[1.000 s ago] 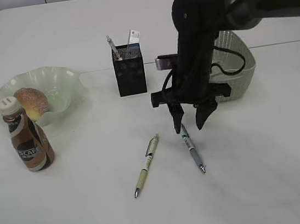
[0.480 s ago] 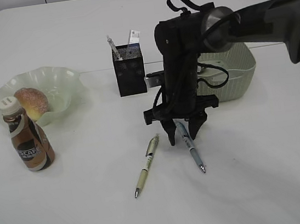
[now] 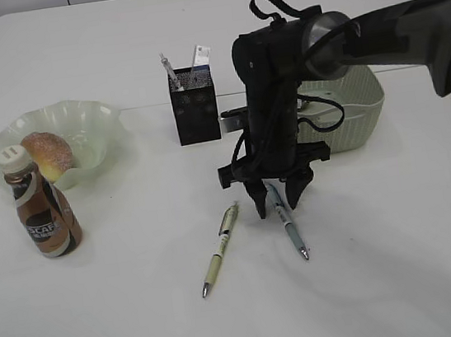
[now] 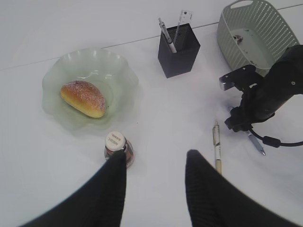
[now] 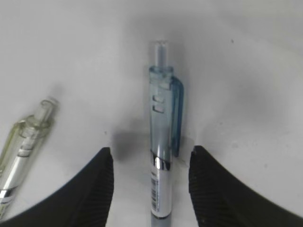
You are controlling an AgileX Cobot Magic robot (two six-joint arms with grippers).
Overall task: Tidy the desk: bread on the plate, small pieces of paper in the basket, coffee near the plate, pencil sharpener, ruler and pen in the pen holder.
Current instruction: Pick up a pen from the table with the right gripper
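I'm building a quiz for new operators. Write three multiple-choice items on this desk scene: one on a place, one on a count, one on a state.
1. Where is the bread?
A. in the basket
B. on the plate
C. beside the pen holder

2. How many pens lie loose on the table?
A. one
B. two
C. four

3. The right tool is:
A. open astride the blue pen
B. shut on the green pen
C. holding the coffee

Key: 1 B, it rests on the green plate. 2 B, the blue pen and green pen. 3 A, its fingers flank the pen, apart.

A white desk (image 3: pixel 106 334) fills the view, evenly lit; pale wall panels run behind its far edge.
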